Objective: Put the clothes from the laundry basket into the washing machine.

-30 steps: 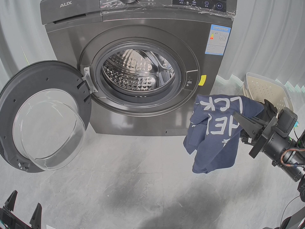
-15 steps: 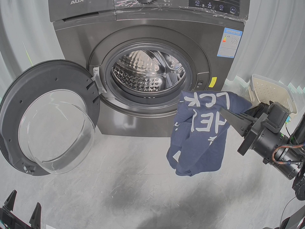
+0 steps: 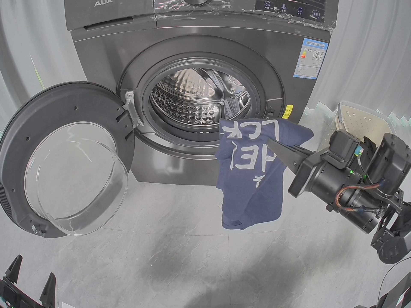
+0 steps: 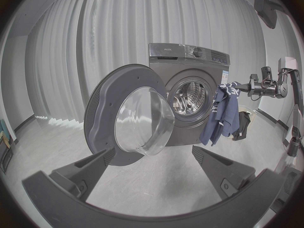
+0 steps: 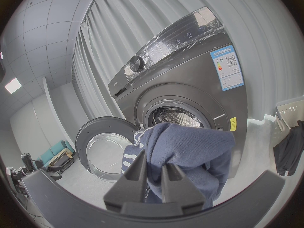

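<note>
Clamping navy printed cloth shirt (image 3: 250, 167) in right jaws before open grey metal washing machine (image 3: 102, 60), with left jaws spread wide.

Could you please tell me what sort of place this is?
Probably a staged test room, not a home laundry: a grey front-loading washing machine stands alone before pale pleated curtains, with a beige perforated plastic laundry basket beside it.

A navy, white-lettered shirt (image 3: 250, 172) hangs limp from the closed right gripper (image 3: 274, 144), just before the washer (image 3: 107, 56) with its door swung open, and the white basket (image 3: 364, 122) behind the gripper holds a dark garment (image 5: 289, 149).
</note>
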Controlling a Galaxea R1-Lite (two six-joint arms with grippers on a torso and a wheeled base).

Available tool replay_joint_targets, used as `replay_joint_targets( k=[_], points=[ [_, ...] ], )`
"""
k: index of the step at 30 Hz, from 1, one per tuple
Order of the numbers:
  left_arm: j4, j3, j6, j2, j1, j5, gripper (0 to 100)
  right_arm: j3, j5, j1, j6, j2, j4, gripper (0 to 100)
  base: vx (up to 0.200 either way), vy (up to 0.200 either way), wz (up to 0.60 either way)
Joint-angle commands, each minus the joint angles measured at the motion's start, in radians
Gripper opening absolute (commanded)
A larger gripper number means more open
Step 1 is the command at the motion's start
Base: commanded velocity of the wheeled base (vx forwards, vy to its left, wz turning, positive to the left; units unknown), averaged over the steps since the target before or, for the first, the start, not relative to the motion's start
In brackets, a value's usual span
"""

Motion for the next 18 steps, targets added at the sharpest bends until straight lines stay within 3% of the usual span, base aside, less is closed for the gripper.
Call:
replay_joint_targets(
  k=[1,5,9,12,13,14,15,16,17,18],
  points=[
    [-0.001,0.018,0.005,-0.015,0.001,0.004,100,-0.058,-0.003,0.006,-0.001,0.114,-0.045,0,0.0,0.0,0.0],
    [0.0,0.018,0.008,-0.015,0.0,0.001,100,-0.076,-0.005,0.005,-0.001,0.17,-0.091,0,0.0,0.0,0.0],
    [0.002,0.018,-0.02,-0.015,0.0,0.004,100,-0.092,-0.005,-0.001,-0.001,0.202,-0.111,0,0.0,0.0,0.0],
    [-0.021,-0.007,0.02,-0.012,0.003,-0.01,100,-0.127,-0.005,0.0,-0.001,0.216,-0.111,0,0.0,0.0,0.0],
    [-0.053,-0.082,0.023,0.006,0.012,-0.045,100,-0.141,-0.005,0.0,-0.001,0.222,-0.11,0,0.0,0.0,0.0],
    [-0.072,-0.192,0.008,0.043,0.02,-0.102,100,-0.156,-0.003,0.0,-0.001,0.228,-0.11,0,0.0,0.0,0.0],
    [-0.075,-0.219,0.0,0.059,0.021,-0.122,100,-0.161,-0.003,0.0,-0.001,0.231,-0.11,0,0.0,0.0,0.0],
    [-0.061,-0.301,-0.021,0.146,0.028,-0.207,100,-0.187,-0.003,0.002,-0.001,0.243,-0.11,0,0.0,0.0,0.0],
    [-0.033,-0.314,-0.024,0.237,0.029,-0.283,100,-0.219,-0.003,0.003,0.0,0.262,-0.11,0,0.0,0.0,0.0],
    [-0.027,-0.303,-0.015,0.316,0.029,-0.314,100,-0.241,-0.003,0.005,0.0,0.275,-0.111,0,0.0,0.0,0.0]
  ],
)
